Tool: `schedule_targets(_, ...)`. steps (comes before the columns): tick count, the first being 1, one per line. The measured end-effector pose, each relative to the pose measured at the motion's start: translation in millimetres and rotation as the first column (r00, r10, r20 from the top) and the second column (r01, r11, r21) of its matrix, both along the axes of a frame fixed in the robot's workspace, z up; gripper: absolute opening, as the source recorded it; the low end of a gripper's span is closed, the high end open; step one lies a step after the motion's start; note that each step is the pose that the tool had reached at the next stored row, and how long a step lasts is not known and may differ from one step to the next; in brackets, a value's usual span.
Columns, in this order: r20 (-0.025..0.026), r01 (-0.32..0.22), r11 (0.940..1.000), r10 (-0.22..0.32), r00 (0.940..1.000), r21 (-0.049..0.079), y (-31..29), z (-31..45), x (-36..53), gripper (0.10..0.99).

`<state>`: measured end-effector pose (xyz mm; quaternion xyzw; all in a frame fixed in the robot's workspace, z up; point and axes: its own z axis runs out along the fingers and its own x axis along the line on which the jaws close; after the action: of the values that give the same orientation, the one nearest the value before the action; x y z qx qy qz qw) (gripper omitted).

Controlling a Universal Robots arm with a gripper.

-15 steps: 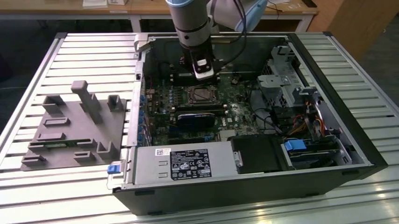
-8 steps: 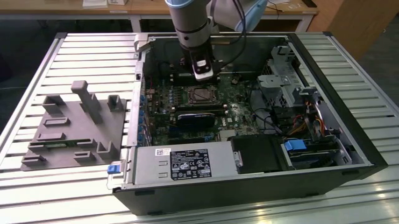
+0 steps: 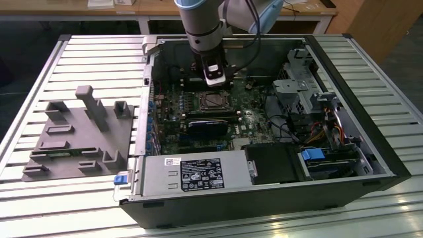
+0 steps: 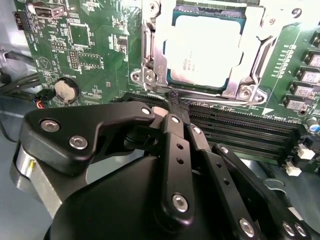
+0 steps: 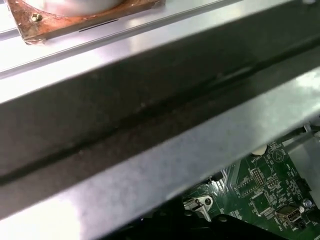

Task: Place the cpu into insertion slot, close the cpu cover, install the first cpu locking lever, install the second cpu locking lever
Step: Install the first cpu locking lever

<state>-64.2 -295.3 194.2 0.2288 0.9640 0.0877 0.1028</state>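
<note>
The cpu [image 4: 205, 47], a flat square chip with a dull grey top, lies in the insertion slot [image 3: 213, 101] on the green motherboard. The cpu cover [image 4: 243, 75], a silvery frame with a square window, lies flat over the chip's edges. A thin metal lever [image 4: 145, 45] runs along one side of the frame. My gripper [image 4: 176, 102] is shut with nothing between its black fingers. Its tip is close to the edge of the socket that faces the memory slots. In the exterior view the gripper [image 3: 217, 82] hangs just behind the socket, inside the open case.
Long black memory slots [image 4: 240, 131] and a coin battery [image 4: 65, 90] flank the socket. A black card [image 3: 205, 126], the grey power supply [image 3: 191, 173] and a drive cage [image 3: 304, 89] crowd the case. A grey fixture plate [image 3: 79, 134] sits outside. The case wall [image 5: 150, 125] is close.
</note>
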Motion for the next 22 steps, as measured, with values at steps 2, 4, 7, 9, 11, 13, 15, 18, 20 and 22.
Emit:
schedule_targets(2, 0.001, 0.001, 1.0, -0.001, 1.0, -0.002, 0.0, -1.1, 0.1, 0.102)
schedule_targets(4, 0.0016, 0.003, 1.0, -0.003, 1.0, -0.002, 0.1, -2.2, 0.1, 0.102)
schedule_targets(7, 0.0015, 0.003, 1.0, -0.003, 1.0, -0.003, 0.0, -2.4, 0.0, 0.102)
schedule_targets(9, 0.0018, 0.004, 1.0, -0.004, 1.0, 0.003, 0.0, -2.5, 0.0, 0.102)
schedule_targets(11, 0.0017, 0.004, 1.0, -0.004, 1.0, 0.005, 0.1, -2.5, 0.0, 0.102)
schedule_targets(13, 0.0017, 0.004, 1.0, -0.004, 1.0, 0.005, 0.1, -2.3, 0.1, 0.102)
schedule_targets(15, 0.0017, 0.003, 1.0, -0.003, 1.0, 0.004, 0.0, -1.4, 0.1, 0.102)
schedule_targets(18, 0.0017, 0.004, 1.0, -0.004, 1.0, 0.003, 0.0, 1.8, 0.0, 0.102)
schedule_targets(20, 0.0017, 0.004, 1.0, -0.004, 1.0, 0.003, 0.1, 5.3, 0.0, 0.102)
schedule_targets(22, 0.0017, 0.005, 1.0, -0.005, 1.0, 0.003, 0.0, 9.3, 0.0, 0.102)
